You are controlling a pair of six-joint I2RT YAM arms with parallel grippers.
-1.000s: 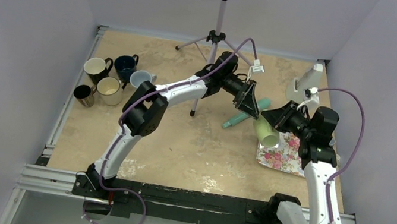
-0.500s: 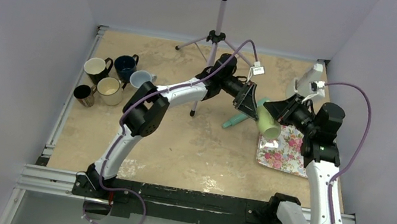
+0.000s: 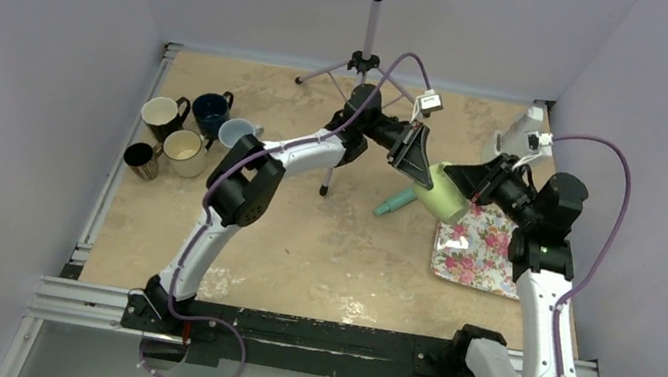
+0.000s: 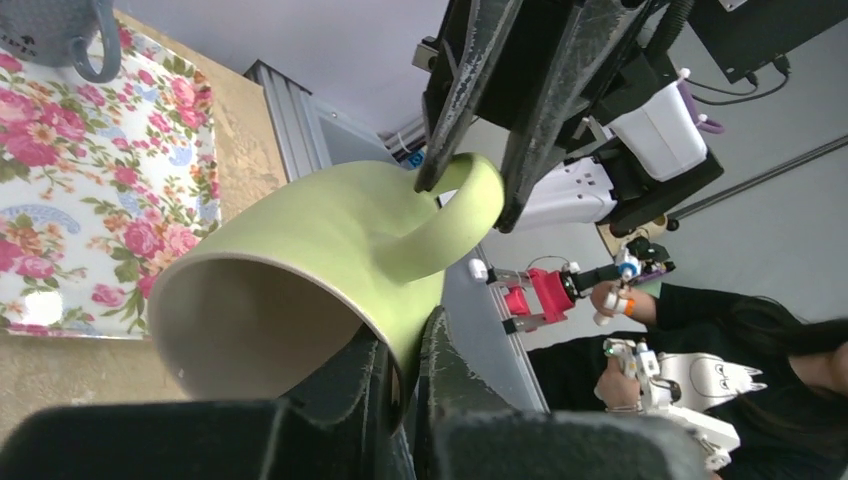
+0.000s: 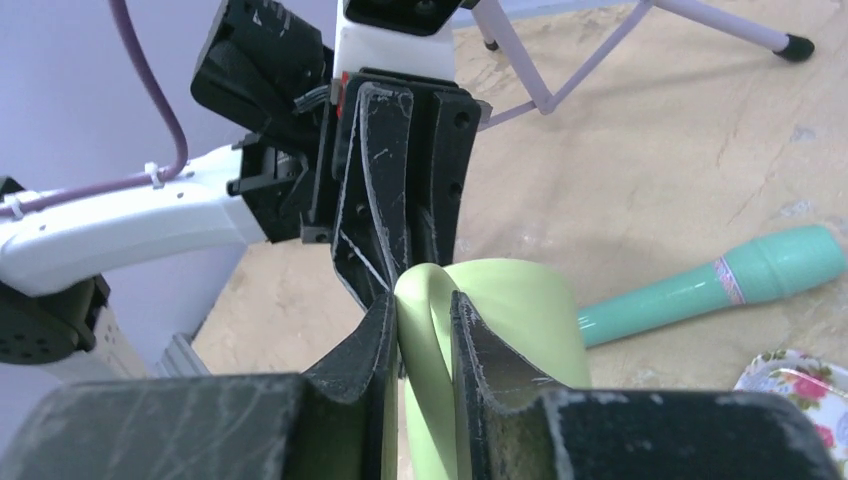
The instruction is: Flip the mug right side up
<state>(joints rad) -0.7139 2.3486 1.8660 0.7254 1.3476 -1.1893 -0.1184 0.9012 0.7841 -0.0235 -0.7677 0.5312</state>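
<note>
table (image 3: 301, 244): sand-coloured top, walled in on three sides, both arm bases bolted at the near edge
left arm (image 3: 295, 154): reaches up and to the right across the middle of the table, wrist ending just beside the green mug
right arm (image 3: 543, 282): rises along the right side, wrist bent leftward to meet the green mug
tripod stand (image 3: 367, 52): upright at the back centre, feet on the table, a pale board at its top
floral tray (image 3: 486, 258): flat on the table at the right; the left wrist view shows a grey mug (image 4: 60, 30) on it, only partly in frame
mug group (image 3: 187, 130): five mugs, mouths up, close together near the left edge, close beside the left arm's elbow
green mug (image 3: 440, 193): off the table, held in the air between the two wrists, near the tray's back left corner; lying on its side, mouth towards the left gripper, handle towards the right gripper; not upright
teal cylinder (image 3: 396, 201): lying on the table just beside the green mug, left of the tray
left gripper (image 4: 405, 360): fingers pinched on the green mug's wall at the rim, one inside, one outside, next to the handle root
right gripper (image 5: 425, 310): fingers clamped on the green mug's handle, one on either side of the loop
</note>
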